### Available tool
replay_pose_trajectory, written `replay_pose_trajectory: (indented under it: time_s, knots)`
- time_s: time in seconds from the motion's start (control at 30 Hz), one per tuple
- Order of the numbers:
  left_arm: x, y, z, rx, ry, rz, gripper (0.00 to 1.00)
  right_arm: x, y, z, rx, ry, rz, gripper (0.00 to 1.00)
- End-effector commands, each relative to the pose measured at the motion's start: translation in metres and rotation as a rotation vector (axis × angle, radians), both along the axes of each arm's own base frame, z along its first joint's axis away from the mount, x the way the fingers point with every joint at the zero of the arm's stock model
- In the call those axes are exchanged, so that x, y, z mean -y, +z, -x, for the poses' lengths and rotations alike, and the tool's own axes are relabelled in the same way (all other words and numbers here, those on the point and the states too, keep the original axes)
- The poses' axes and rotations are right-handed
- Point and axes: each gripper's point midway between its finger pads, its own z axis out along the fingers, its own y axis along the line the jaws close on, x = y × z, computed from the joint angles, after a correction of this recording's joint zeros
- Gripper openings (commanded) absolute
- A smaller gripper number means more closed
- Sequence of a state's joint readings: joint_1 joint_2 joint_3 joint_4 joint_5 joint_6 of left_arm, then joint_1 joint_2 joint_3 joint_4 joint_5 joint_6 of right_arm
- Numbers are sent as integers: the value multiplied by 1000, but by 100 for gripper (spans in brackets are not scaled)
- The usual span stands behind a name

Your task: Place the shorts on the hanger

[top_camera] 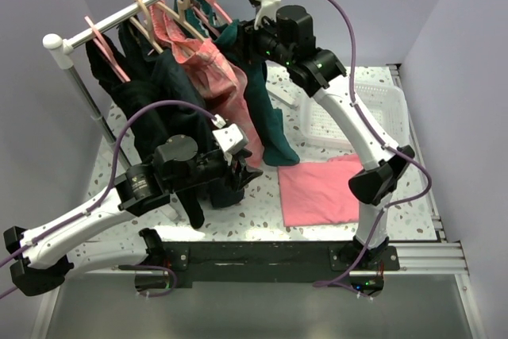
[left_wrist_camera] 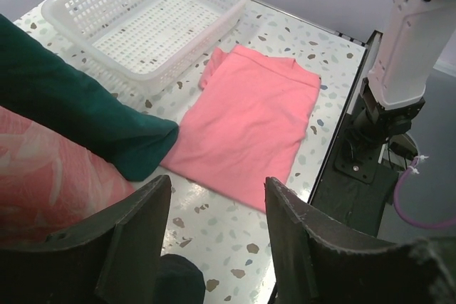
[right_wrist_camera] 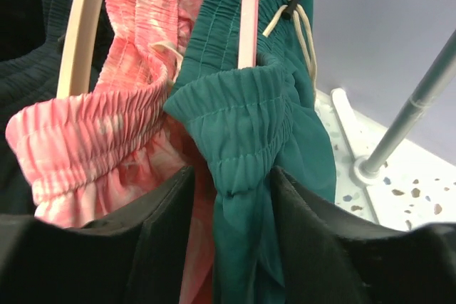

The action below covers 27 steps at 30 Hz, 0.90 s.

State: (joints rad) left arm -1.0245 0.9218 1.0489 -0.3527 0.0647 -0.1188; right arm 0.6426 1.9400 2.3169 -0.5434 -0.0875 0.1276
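Flat pink cloth (left_wrist_camera: 249, 119) lies on a speckled table (left_wrist_camera: 214, 229) just beside a white basket (left_wrist_camera: 149, 19); teal shorts (left_wrist_camera: 78, 112) hang at left; nearest, the left gripper (left_wrist_camera: 217, 184) stands parted, empty.

Speckled table (top_camera: 417, 204): white basket (top_camera: 325, 126), flat pink cloth (top_camera: 321, 188) on top.

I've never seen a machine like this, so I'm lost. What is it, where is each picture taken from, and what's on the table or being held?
These are two robot arms, left and right, bolted to a table. Each ends in a two-finger gripper. One picture looks down from above; the other two come from cameras on the wrists. On the table lie a flat pink cloth and a white basket. A rail carries clothes on hangers. The right gripper is up at the rail, its fingers apart either side of the green shorts, which hang on a pink hanger. The left gripper is open and holds nothing.
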Motion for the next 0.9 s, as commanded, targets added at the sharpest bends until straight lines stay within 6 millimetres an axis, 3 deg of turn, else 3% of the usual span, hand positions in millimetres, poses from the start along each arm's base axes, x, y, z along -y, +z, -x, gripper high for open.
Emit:
replay_pose_trajectory:
  time_s: [0.0,0.13,0.2,0.27,0.33,0.37,0.4,0.43,0.47,0.5,0.53,0.57,0.6,0.63,0.67,0.7,0.77,0.8,0.87]
  knots:
    - [3,15,-7,11,43,55,60,25,74,29,138,-27,-131,70]
    - [7,12,-12,-14,65,53,64,40,66,41,95,-71,-142,90]
    - [9,10,-15,-29,79,59,76,53,63,55,73,-91,-155,97]
    - [9,7,-23,-34,122,59,84,66,63,64,66,-125,-179,99]
    - [12,1,-26,-55,139,57,100,85,56,81,54,-161,-201,99]
    - [14,1,-28,-56,144,63,100,90,53,87,44,-169,-225,99]
    - [15,-4,-30,-69,157,62,100,92,27,92,4,-171,-207,99]
    - [17,-9,-31,-79,165,56,100,104,40,108,34,-173,-249,99]
    - [17,-11,-34,-80,176,56,100,111,36,115,22,-185,-270,99]
    - [18,-16,-35,-90,183,48,100,115,8,119,-21,-202,-241,99]
    - [20,-22,-38,-100,197,38,100,130,16,135,4,-213,-275,99]
    - [19,-25,-41,-103,215,32,100,137,7,141,-13,-231,-291,98]
    - [20,-29,-42,-113,219,28,100,139,-26,144,-61,-239,-263,99]
    - [21,-32,-45,-115,230,29,100,149,-21,161,-51,-235,-306,99]
    - [22,-35,-45,-121,235,24,100,153,-34,167,-72,-237,-305,99]
    - [22,-38,-45,-126,241,19,100,158,-66,172,-121,-255,-275,99]
    - [20,-48,-48,-138,266,8,100,172,-77,189,-130,-270,-310,99]
    - [19,-52,-49,-142,271,0,100,177,-105,193,-169,-296,-283,99]
    - [16,-61,-49,-144,284,-15,100,188,-114,204,-172,-311,-319,98]
